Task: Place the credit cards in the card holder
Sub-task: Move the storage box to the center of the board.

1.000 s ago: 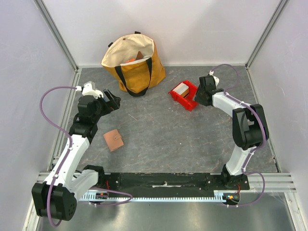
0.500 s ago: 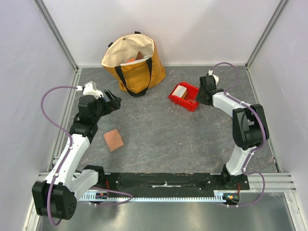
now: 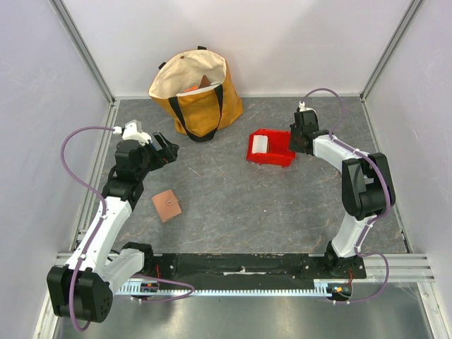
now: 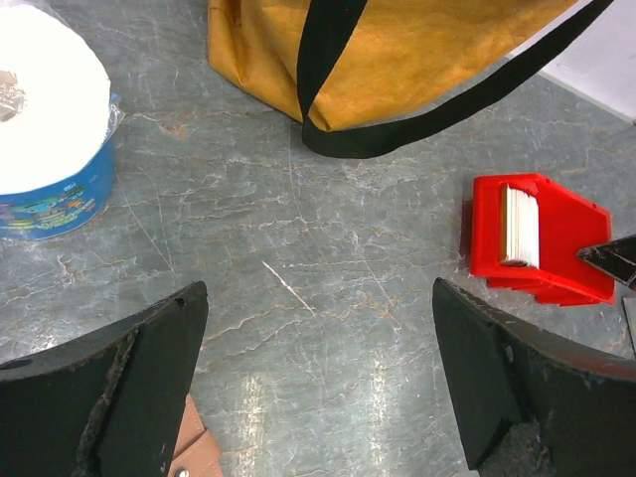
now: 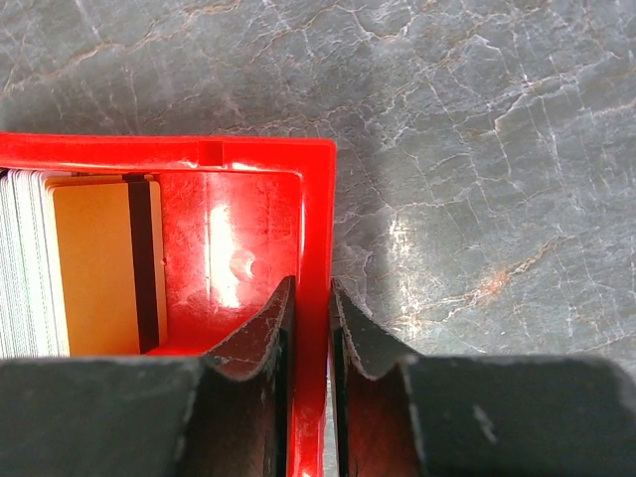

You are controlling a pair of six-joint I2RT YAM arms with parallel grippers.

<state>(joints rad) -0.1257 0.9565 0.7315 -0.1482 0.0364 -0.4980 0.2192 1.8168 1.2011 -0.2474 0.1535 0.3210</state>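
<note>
Jaws on the right arm were pinching the right end wall of the red bin [image 3: 279, 150], one finger inside it and one outside. The credit cards [image 3: 260, 146] stood on edge as a stack at the bin's left end, apart from those jaws, with bare red floor between. The front card, yellowish with a dark stripe [image 5: 94, 263], faced the jaws. I read the stack's long edges as running near to far, across the bin's left-to-right length.

The card holder [image 3: 167, 205] lay flat on the desk [image 3: 233, 205], well to the left of the bin and nearer, turned a little askew. Just beyond it, the left arm's jaws were spread wide over bare desk, gripping nothing.

A yellow tote bag [image 3: 196, 92] stood at the far side, left of the bin. A white roll in blue wrapping [image 4: 45, 129] sat left of the bag.
</note>
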